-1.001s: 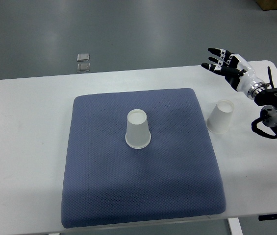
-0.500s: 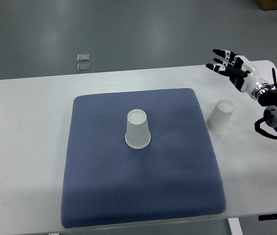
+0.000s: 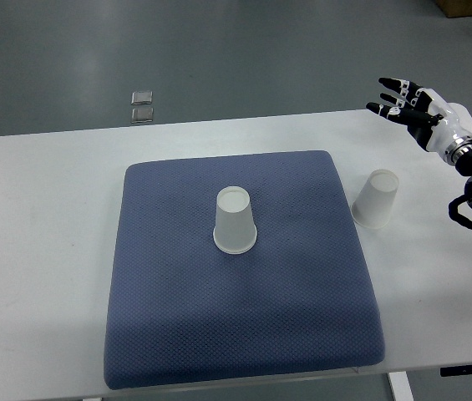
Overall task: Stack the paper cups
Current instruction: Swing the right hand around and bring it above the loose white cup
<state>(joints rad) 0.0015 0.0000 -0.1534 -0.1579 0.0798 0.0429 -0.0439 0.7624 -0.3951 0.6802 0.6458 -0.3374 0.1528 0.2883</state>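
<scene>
Two white paper cups stand upside down. One cup (image 3: 236,220) sits in the middle of the blue mat (image 3: 169,334). The other cup (image 3: 376,199) stands on the bare white table just right of the mat's right edge. My right hand (image 3: 404,102) hovers above the table's far right corner, beyond and to the right of that second cup, its fingers spread and holding nothing. The left arm does not show.
The white table (image 3: 43,251) carries the mat, whose front edge lies near the table's front edge. On the grey floor behind the table lie two small square plates (image 3: 142,106).
My right hand has drawn back to the right and slightly away from the cups, still spread. Both cups stay where they were.
</scene>
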